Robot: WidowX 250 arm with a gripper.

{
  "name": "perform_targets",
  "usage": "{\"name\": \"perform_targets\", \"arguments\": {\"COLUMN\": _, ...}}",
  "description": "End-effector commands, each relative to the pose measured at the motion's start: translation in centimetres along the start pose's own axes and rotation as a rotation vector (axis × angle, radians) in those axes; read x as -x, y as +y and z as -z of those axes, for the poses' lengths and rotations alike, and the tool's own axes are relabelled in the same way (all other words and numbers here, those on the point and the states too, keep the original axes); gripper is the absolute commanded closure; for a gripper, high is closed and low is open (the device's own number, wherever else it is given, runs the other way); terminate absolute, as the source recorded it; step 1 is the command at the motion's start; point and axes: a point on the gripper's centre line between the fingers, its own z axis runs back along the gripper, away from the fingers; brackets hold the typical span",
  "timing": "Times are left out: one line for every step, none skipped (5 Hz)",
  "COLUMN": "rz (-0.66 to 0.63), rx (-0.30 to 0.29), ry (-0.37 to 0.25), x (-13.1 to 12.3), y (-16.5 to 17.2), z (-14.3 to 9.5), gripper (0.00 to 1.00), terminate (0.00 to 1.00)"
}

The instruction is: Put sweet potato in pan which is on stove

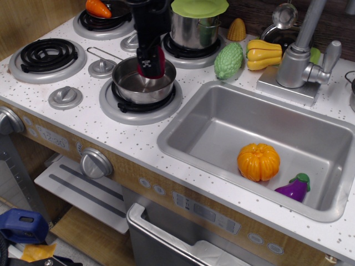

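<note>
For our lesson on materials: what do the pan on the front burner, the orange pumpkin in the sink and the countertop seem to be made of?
The pan: polished steel, judging by its mirror-like reflections. The pumpkin: probably moulded plastic, glossy with even colour and ribbed segments. The countertop: white speckled surface, matte; perhaps painted wood or laminate, not settled by the look.

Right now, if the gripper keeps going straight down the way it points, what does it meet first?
The gripper, shut on the sweet potato, points down into the pan. It would likely meet the pan's floor first, though its height above is unclear.
</note>
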Motion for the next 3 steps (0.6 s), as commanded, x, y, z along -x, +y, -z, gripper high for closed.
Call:
{"name": "perform_targets", "arguments": {"rz": 0.027, "rx": -0.092, "ry": -0.027, "x": 0.05, "y": 1.17, "z": -2.48, "gripper": 0.0, "terminate": 0.0}}
{"name": "perform_targets", "arguments": {"rz": 0.027, "rx": -0.092, "ry": -0.027, "x": 0.05, "y": 1.17, "z": -2.48, "gripper": 0.0, "terminate": 0.0}}
{"name": "perform_targets", "arguments": {"rz": 0.027, "rx": -0.092, "ry": -0.027, "x": 0.05, "y": 1.17, "z": -2.48, "gripper": 0.0, "terminate": 1.0}}
